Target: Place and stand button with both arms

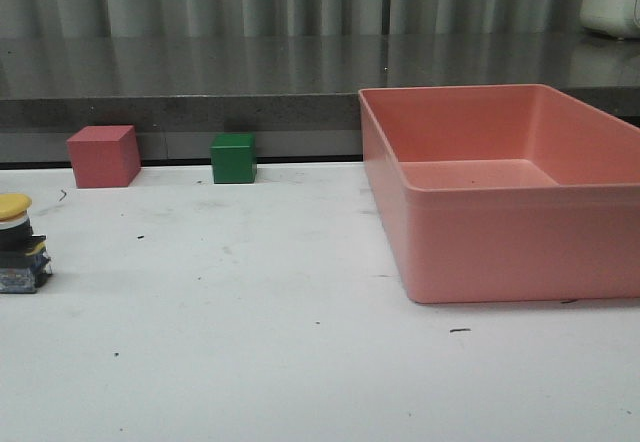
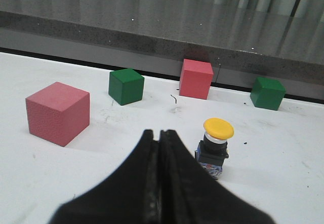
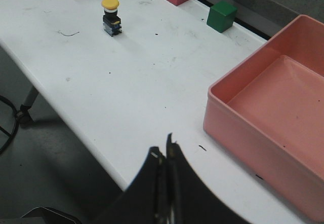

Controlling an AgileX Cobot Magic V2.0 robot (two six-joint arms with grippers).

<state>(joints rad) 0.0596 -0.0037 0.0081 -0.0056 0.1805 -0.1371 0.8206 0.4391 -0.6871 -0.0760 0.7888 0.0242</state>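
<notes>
The button (image 1: pixel 20 243) stands upright on the white table at the far left, yellow cap up on its black and blue body. It also shows in the left wrist view (image 2: pixel 214 145) and small in the right wrist view (image 3: pixel 111 16). My left gripper (image 2: pixel 160 133) is shut and empty, above the table, well short of the button and apart from it. My right gripper (image 3: pixel 167 150) is shut and empty, above the table's front edge, far from the button. Neither gripper shows in the front view.
A large pink bin (image 1: pixel 505 187) stands on the right half of the table. A pink cube (image 1: pixel 103 156) and a green cube (image 1: pixel 233 158) sit at the back. The left wrist view shows another pink cube (image 2: pixel 58 112) and another green cube (image 2: pixel 126 86).
</notes>
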